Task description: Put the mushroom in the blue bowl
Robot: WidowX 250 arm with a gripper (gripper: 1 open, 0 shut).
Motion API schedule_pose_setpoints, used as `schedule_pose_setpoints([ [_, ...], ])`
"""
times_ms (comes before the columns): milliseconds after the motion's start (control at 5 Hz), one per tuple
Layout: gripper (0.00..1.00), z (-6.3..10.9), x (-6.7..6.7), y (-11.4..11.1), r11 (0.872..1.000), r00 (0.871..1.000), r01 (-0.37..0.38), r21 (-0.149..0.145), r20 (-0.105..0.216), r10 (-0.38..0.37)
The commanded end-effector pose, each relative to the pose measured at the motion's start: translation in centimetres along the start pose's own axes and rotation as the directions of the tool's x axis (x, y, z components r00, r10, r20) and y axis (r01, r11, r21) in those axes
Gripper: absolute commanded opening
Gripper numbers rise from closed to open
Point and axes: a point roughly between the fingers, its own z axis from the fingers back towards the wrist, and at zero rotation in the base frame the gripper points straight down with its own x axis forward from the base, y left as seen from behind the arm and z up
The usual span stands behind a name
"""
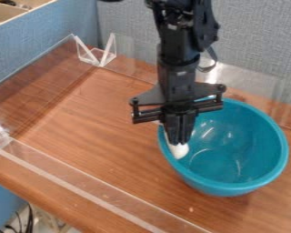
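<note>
In the camera view we see the wooden table (94, 118) under the blue bowl (239, 150). At the bowl's left rim, our gripper (176, 139) is clenched on the mushroom (178, 151), whose pale part shows below the fingertips (we can't tell how high it sits against that rim).

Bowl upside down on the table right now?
No, the blue bowl sits upright, its open mouth and inner wall facing up toward the camera.
</note>
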Motion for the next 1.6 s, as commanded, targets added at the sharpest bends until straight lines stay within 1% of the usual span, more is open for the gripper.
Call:
schedule_pose_setpoints([
  [0, 0.00, 1.4, 2.1, -0.9, 0.997, 0.997, -0.059, -0.044, 0.043, 0.061],
  [200, 0.00, 2.2, 3.0, -1.3, 0.988, 0.987, -0.149, -0.050, 0.057, 0.152],
  [400, 0.00, 2.7, 4.0, -1.9, 0.971, 0.969, -0.232, -0.054, 0.072, 0.236],
  [600, 0.00, 2.8, 5.0, -2.5, 0.949, 0.945, -0.311, -0.056, 0.085, 0.315],
  [1000, 0.00, 1.7, 6.0, -3.4, 0.948, 0.944, -0.314, -0.058, 0.086, 0.318],
  [1200, 0.00, -0.5, 6.8, -4.3, 0.963, 0.960, -0.263, -0.057, 0.079, 0.267],
  [1400, 0.00, -2.8, 6.7, -4.7, 0.978, 0.976, -0.205, -0.046, 0.064, 0.208],
])
